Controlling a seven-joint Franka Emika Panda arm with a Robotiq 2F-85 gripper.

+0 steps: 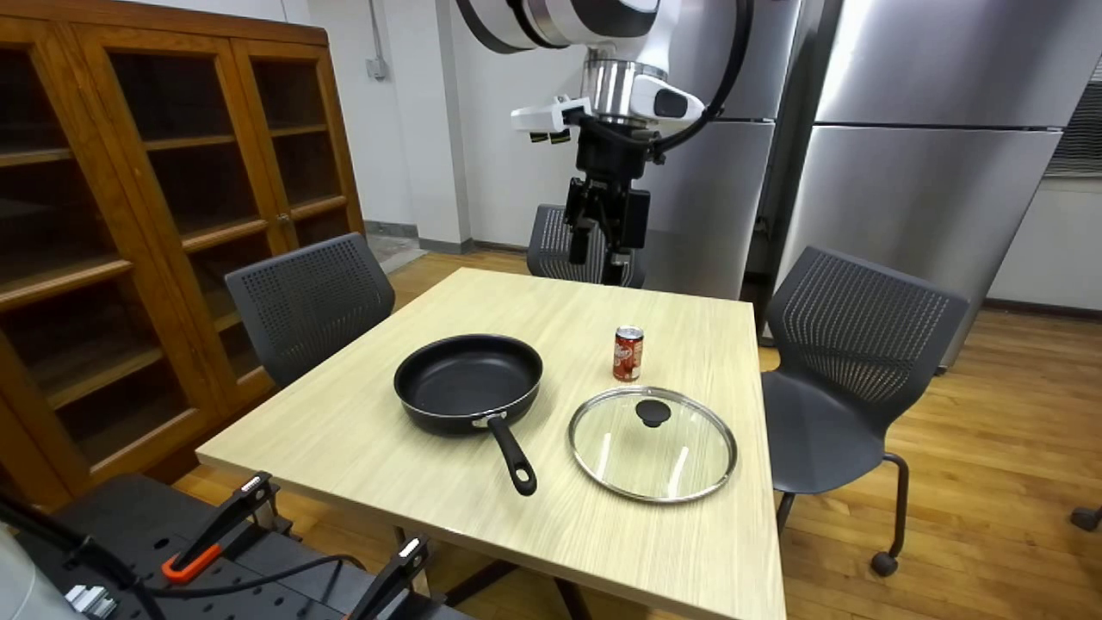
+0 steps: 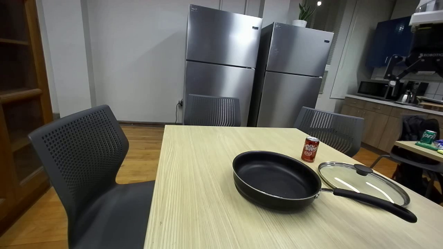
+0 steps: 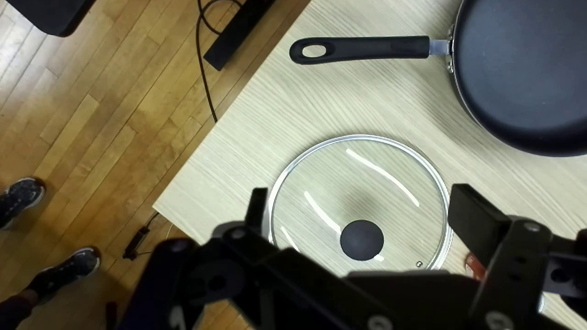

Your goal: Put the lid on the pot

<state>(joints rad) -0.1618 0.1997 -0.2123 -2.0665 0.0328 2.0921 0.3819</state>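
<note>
The lid, clear glass with a silvery rim and dark knob, lies flat on the table, knob up, in both exterior views (image 1: pixel 652 452) (image 2: pixel 363 183). The pot, a shallow black frying pan, stands uncovered beside it in both exterior views (image 1: pixel 469 379) (image 2: pixel 277 181). My gripper (image 1: pixel 596 265) is open and empty, high above the table; an exterior view shows only part of it at the right edge (image 2: pixel 392 83). In the wrist view, the lid (image 3: pixel 367 183) shows between my open fingers (image 3: pixel 360 197), its lower edge hidden by them. The pan (image 3: pixel 523 78) is at the upper right.
A red can (image 1: pixel 628 354) stands on the table (image 1: pixel 516 297) close to the lid; it also shows in the wrist view (image 3: pixel 475 267). The pan's handle (image 1: pixel 514 456) points towards the table's front edge. Chairs (image 1: pixel 861 344) stand around the table.
</note>
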